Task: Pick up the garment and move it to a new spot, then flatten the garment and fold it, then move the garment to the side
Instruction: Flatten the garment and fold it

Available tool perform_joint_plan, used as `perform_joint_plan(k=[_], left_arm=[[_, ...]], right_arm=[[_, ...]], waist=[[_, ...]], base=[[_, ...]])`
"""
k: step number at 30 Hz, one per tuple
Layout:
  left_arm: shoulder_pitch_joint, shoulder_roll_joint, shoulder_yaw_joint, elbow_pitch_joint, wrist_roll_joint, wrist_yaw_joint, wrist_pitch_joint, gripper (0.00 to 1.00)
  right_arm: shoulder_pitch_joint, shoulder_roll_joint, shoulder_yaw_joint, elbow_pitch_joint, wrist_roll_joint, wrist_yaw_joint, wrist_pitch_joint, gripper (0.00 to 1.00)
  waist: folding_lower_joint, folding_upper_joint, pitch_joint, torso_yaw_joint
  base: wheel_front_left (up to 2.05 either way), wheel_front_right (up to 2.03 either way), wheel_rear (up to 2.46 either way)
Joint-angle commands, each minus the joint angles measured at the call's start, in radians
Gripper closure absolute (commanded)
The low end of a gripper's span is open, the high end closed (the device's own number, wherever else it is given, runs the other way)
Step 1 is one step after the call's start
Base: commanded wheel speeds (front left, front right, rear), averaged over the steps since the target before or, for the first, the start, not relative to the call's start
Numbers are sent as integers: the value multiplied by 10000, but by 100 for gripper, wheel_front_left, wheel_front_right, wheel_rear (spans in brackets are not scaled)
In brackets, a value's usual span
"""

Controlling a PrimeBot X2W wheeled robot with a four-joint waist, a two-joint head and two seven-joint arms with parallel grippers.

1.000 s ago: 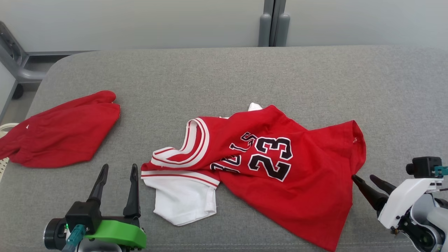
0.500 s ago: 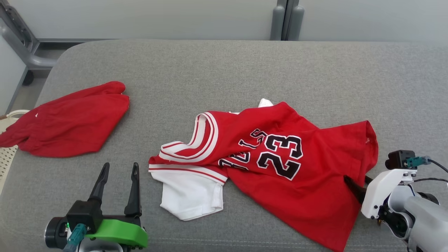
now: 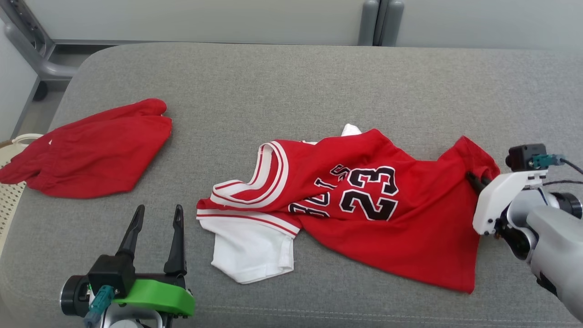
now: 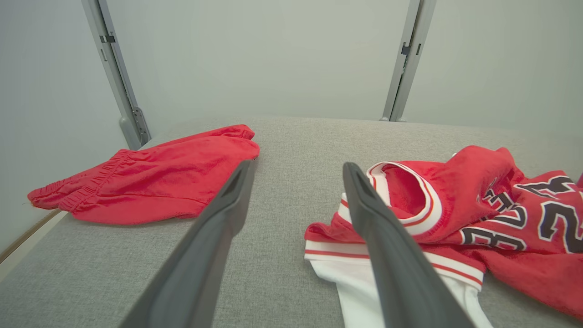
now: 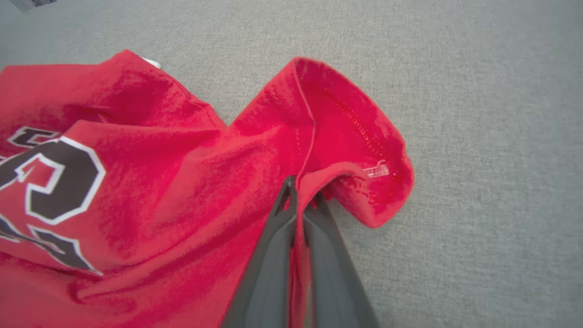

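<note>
The garment [image 3: 364, 214] is a red jersey with a black "23", white trim and a white sleeve, lying rumpled in the middle of the grey cushion. My right gripper [image 3: 473, 178] is shut on the jersey's right hem corner; in the right wrist view the closed gripper [image 5: 301, 193] pinches a fold of the red cloth [image 5: 218, 182], which bunches up around it. My left gripper [image 3: 157, 212] stands open at the lower left, just left of the white sleeve [image 3: 248, 250], holding nothing. In the left wrist view the gripper [image 4: 296, 171] points between the jersey [image 4: 455, 214] and the shorts.
Red shorts [image 3: 91, 152] lie at the left of the cushion [image 3: 291, 82], also seen as shorts [image 4: 150, 175] in the left wrist view. A pale basket edge [image 3: 9, 182] shows at far left. Grey posts [image 3: 382, 20] and a wall stand behind.
My right gripper has closed on the jersey's right hem corner and the cloth there has shifted toward the back of the cushion, bunching up. The head camera has shifted. The left gripper has stayed open in place.
</note>
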Motion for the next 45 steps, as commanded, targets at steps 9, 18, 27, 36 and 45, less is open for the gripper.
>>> perform_joint_plan(k=[9,18,27,36,45], left_arm=[[-232,26,-95,55,-124,67,-28,0],[-113,26,-33,91,-63,81,-28,0],[88,24,214,0,140,35,-28,0],[424,28,530,-96,226,19,-28,0],[690,28,655,-185,280,-7,-28,0]], right_arm=[[-1570,148,215,1281,-705,-4,-423,100],[-1381,541,342,2149,-796,-5,-828,0],[-1028,194,-667,1111,-844,-5,-1401,0],[1210,3,-4437,-1870,-3511,-4,-1396,0],[4182,1088,-7593,-4660,-6192,-4,-1398,0]], waist=[[0,0,163,338],[0,0,88,230],[0,0,-241,-367],[0,0,-592,-980],[0,0,-958,-1196]], base=[[0,0,0],[0,0,0],[0,0,0],[0,0,0],[0,0,0]])
